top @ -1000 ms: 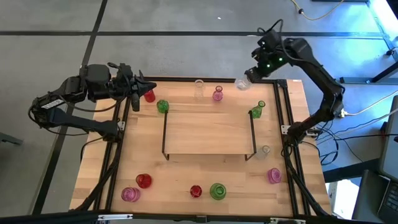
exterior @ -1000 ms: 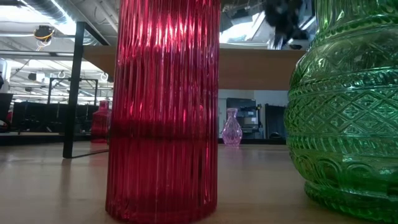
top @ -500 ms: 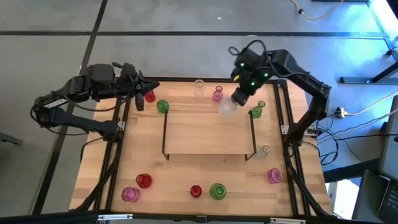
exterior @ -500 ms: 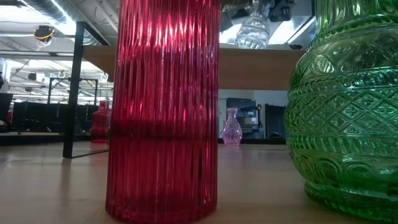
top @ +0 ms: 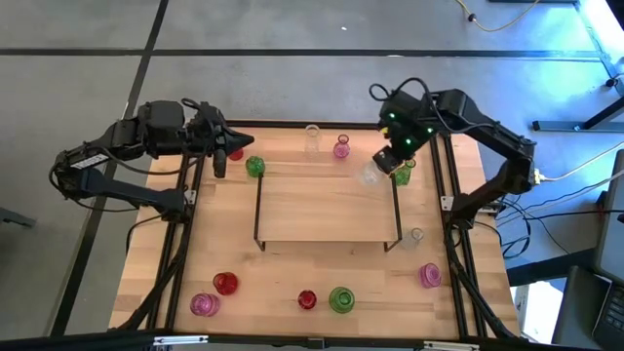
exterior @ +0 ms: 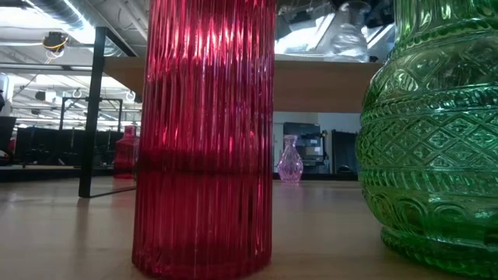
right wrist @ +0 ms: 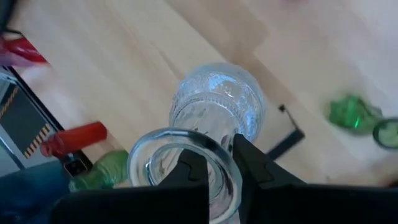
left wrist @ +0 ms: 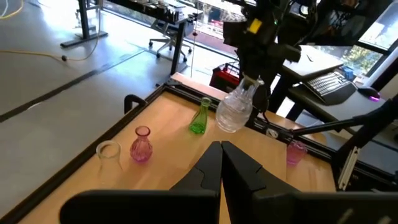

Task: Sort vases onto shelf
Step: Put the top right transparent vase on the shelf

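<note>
My right gripper [top: 388,162] hangs over the far right corner of the light-wood shelf [top: 327,210], shut on a clear round-bellied vase [top: 370,175]. The left wrist view shows that vase [left wrist: 234,112] tilted under the gripper, and the low view shows it [exterior: 346,35] at the shelf top. My left gripper [top: 219,153] hovers shut by the table's far left corner, next to a red vase [top: 235,154] and a green vase [top: 254,166]. Both of these stand on their bases. My right gripper holds the clear vase by its mouth rim [right wrist: 231,163], coming from above and pointing down. One finger [right wrist: 189,169] appears to be inside the mouth, the other [right wrist: 254,163] outside the neck. The vase hangs tilted, belly [right wrist: 217,99] lowest. Whether its base touches the shelf, I cannot tell.
Vases stand around the shelf: clear [top: 312,138], pink [top: 341,148] and a green bottle [top: 403,174] on the far side. A small clear one [top: 415,235] and a pink one [top: 430,275] are at the right. Several red, green and pink ones line the near edge.
My right gripper has carried the clear vase from beyond the table's far right edge toward the near edge. It swung left over the far vases, then back right to the shelf's far right corner. My left gripper has crept slightly rightward, staying shut.
</note>
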`<action>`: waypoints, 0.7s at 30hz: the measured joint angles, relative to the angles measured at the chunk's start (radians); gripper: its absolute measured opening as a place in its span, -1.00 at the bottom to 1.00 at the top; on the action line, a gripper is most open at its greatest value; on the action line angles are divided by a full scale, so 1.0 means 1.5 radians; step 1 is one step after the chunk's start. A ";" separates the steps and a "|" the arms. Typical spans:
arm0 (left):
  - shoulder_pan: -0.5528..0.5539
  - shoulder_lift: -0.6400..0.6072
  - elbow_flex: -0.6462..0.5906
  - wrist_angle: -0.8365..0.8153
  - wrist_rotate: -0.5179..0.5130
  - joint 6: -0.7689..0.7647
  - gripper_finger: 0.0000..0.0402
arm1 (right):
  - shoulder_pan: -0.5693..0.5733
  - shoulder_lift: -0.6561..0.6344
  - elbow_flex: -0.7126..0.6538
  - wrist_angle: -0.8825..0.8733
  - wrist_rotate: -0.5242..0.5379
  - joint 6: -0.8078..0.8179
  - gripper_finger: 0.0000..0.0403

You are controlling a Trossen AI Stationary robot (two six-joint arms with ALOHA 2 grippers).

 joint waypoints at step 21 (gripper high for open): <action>0.000 0.002 0.000 0.001 -0.005 0.005 -1.00 | 0.034 -0.039 -0.125 0.002 0.005 0.013 -0.90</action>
